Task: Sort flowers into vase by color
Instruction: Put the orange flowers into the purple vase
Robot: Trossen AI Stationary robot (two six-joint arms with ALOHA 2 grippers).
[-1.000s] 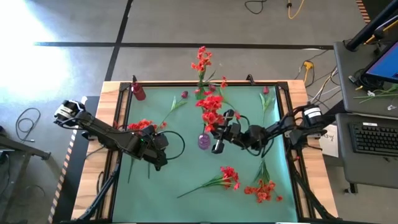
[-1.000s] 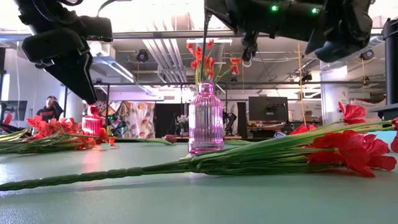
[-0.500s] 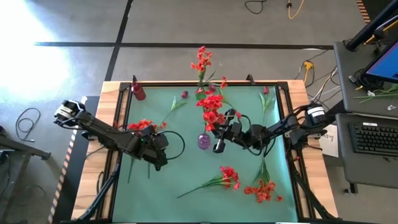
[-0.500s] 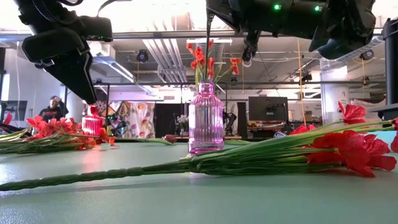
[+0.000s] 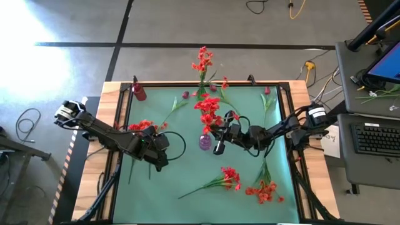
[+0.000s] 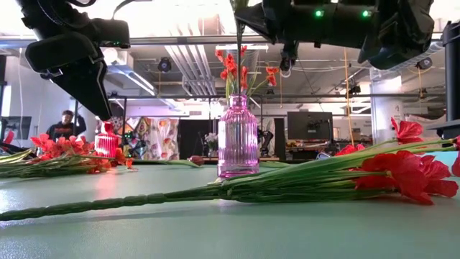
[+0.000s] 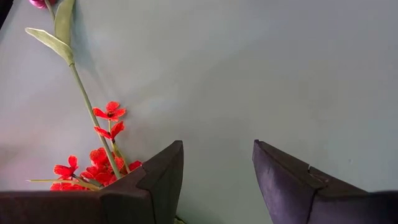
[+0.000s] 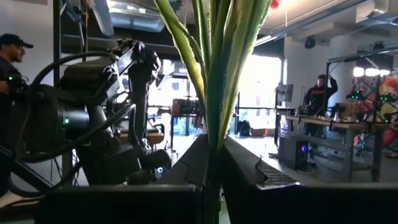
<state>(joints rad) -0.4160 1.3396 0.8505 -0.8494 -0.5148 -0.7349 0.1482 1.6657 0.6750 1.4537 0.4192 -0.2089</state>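
A pink ribbed vase stands at mid-table. Above it my right gripper is shut on a red flower spray. Its green stem runs down to the vase's mouth. My left gripper hangs open over bare mat left of the vase, beside a red spray lying on the mat. More red sprays lie near the front edge. My right gripper pinches the spray's stem and its long leaves between its two fingers, below the blooms. The fingers come from the table's right, slanting upward, and lie across the stem. The spray stands about upright with its lower end at the vase's mouth.
A small red vase stands at the far left corner. A spray of red blooms stands upright at the far edge. Magenta buds lie near the far edge. A person is in the room behind.
My right gripper has tipped downward a little while staying shut on the stem. The held spray's bloom end has swung slightly toward the table's left, so it stands more upright over the vase.
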